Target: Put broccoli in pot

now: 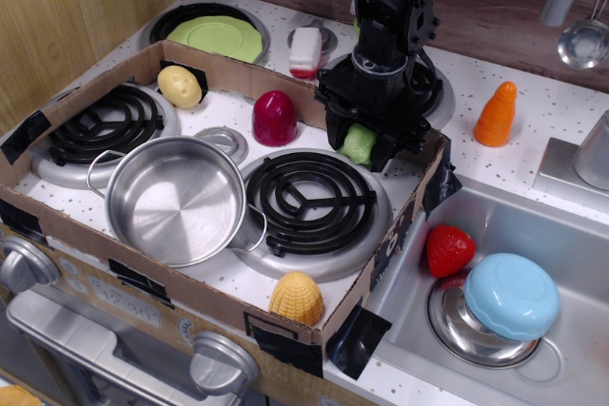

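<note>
The gripper [360,145] stands at the far right of the cardboard tray [285,330], jaws drawn in against both sides of the broccoli [359,143], which sits just beyond the right burner [310,203]. The pot [176,199] rests empty at near left, well apart. A dark red toy [274,118] lies left of the gripper.
</note>
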You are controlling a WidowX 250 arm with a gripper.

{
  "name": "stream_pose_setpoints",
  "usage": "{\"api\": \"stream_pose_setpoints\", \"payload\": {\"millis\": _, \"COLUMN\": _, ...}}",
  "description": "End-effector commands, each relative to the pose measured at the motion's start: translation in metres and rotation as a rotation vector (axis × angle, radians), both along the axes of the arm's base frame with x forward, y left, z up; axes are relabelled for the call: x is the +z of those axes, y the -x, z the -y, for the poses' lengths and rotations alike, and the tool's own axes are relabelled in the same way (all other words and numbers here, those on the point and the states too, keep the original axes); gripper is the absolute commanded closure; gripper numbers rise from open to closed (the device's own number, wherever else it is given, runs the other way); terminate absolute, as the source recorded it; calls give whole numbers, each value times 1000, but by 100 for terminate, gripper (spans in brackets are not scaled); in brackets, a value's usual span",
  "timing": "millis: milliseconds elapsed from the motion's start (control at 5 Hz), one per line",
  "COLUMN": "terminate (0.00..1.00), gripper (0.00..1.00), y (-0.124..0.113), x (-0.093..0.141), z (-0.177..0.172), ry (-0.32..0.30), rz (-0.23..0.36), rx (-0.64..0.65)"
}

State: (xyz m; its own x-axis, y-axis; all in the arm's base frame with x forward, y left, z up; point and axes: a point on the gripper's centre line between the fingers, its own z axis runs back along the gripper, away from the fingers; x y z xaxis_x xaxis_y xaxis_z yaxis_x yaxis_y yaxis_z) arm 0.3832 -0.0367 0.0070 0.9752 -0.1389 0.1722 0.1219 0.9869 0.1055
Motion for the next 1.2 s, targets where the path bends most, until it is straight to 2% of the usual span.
{"api": "stream_pose_setpoints", "payload": {"millis": 0, "terminate": 0, "gripper": 100, "y": 8, "x": 73, "z": -2, "ry": -57, "rz": 90, "rx": 83}}
{"api": "stream_pose_setpoints", "payload": {"millis": 200, "terminate": 0, "gripper": 100, "y": 13, "x": 94, "z": -11, "ry": -90, "rz": 87, "rx": 90}}
{"api": "stream_pose_setpoints", "payload": {"millis": 600, "terminate": 0, "gripper": 100, "y": 35, "x": 108, "z": -35, "ry": -164, "rz": 22, "rx": 150}}
{"api": "stream_pose_setpoints", "payload": {"millis": 800, "terminate": 0, "gripper": 100, "y": 63, "x": 115, "z": -60, "ry": -216, "rz": -18, "rx": 217}}
{"api": "stream_pose_setpoints", "payload": {"millis": 1000, "terminate": 0, "gripper": 100, "y": 92, "x": 118, "z": -73, "ry": -228, "rz": -29, "rx": 287}}
